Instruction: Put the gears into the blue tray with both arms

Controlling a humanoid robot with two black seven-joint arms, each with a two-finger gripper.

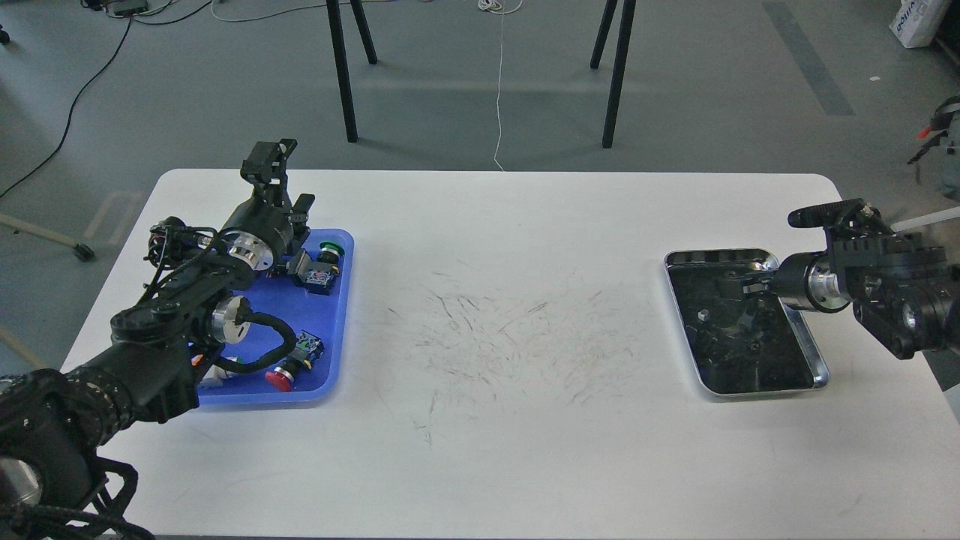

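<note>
The blue tray [341,322] lies at the table's left and holds push-button switches, among them one with a green cap [328,250] and one with a red cap [280,379]. My left gripper [287,184] hovers over the tray's far edge with its fingers apart and nothing between them. My right gripper [733,286] reaches low into the steel tray [819,369] at the right. Its dark fingers blend into the tray's dark bottom. The gears are hard to pick out there. One tiny round piece [701,313] shows left of the gripper.
My left arm [180,300] and its cable cover much of the blue tray's left half. Scuffed white tabletop [495,330] spans the gap between the two trays. Black stand legs [341,71] rise from the floor behind the table.
</note>
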